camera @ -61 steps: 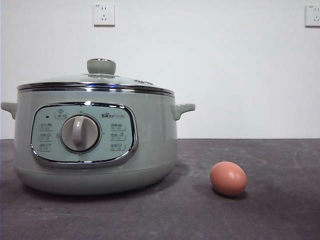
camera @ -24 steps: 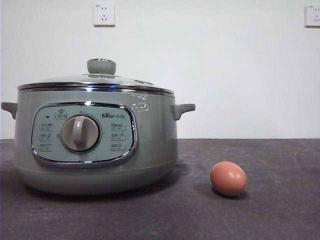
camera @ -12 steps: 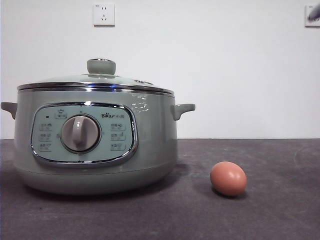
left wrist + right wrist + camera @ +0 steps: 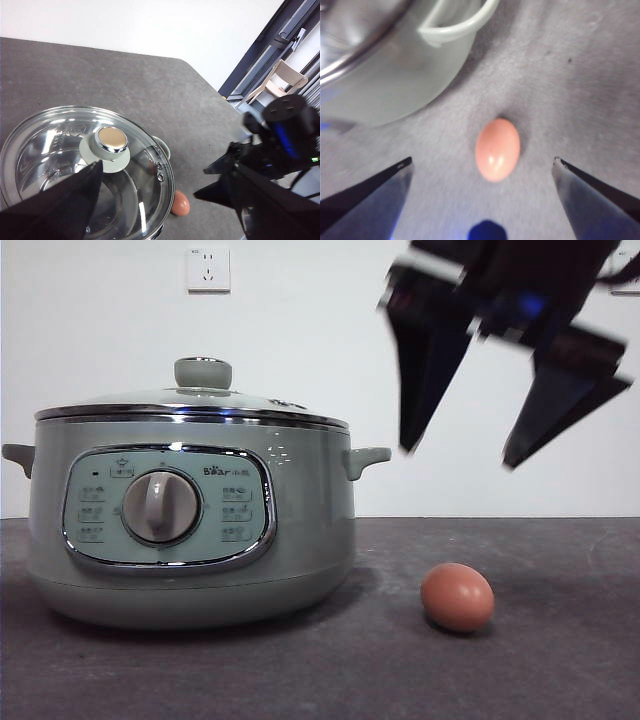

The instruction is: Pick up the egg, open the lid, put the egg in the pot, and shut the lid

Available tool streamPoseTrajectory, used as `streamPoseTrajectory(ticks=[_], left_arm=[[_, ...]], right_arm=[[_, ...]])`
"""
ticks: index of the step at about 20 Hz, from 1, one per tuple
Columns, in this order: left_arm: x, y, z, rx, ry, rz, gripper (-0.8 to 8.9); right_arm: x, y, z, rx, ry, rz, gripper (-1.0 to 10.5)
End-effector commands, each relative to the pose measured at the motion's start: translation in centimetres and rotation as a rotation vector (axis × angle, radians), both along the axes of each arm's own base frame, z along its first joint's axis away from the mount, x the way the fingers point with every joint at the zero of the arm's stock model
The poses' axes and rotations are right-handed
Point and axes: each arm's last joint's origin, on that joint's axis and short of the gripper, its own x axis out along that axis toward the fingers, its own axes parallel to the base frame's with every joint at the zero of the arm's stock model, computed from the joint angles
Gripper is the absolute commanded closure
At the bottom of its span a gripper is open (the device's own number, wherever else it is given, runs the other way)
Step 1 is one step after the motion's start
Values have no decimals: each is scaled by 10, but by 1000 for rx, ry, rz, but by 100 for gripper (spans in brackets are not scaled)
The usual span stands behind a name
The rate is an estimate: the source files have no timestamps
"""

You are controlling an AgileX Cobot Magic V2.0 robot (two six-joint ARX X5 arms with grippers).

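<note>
Low front, two overhead wrist views

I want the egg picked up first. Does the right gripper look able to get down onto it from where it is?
Probably yes. The right gripper hangs open above the egg, which lies alone on the table, apart from the pot; nothing sits between them.

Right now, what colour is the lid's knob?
Pale green with a shiny chrome cap; the knob shows best in the left wrist view.
</note>
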Motion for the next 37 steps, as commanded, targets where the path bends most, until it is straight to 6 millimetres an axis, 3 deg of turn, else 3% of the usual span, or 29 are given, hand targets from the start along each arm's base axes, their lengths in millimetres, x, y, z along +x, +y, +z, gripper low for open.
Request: streamPoseTrajectory(ticks=[1,5,8,14,17,21,24,29,32,37], left_arm=[[0,0,1,-4,-4,-3,408],[0,0,1,-3,-5,-4,408],[0,0,1,-3,-5,-4,408],[-1,0,0,-2,4,-4,408],[-1,0,0,-1,10,-4,408],[-1,0,-1,3,18,-6,408],[3,-1,-2,7,13,-5,408],[39,-11,-11,45,43,-28,407],[63,-29,-9,135,22,-25,407],[95,-72,-5,330,-4,-17,407]], right_arm=[[10,9,-18,-28,40,-19,483],[21,18,-47,-83,109,-22,486],[28,23,-64,-108,141,-27,574],[34,27,-82,-128,166,-30,584],[34,28,-85,-135,174,-32,803],[32,26,-82,-137,181,-41,955],[23,18,-55,-124,129,-51,957],[-10,-10,12,-8,-8,-53,957],[-31,-27,40,56,-88,-57,957],[-56,-51,62,46,-172,-139,957]])
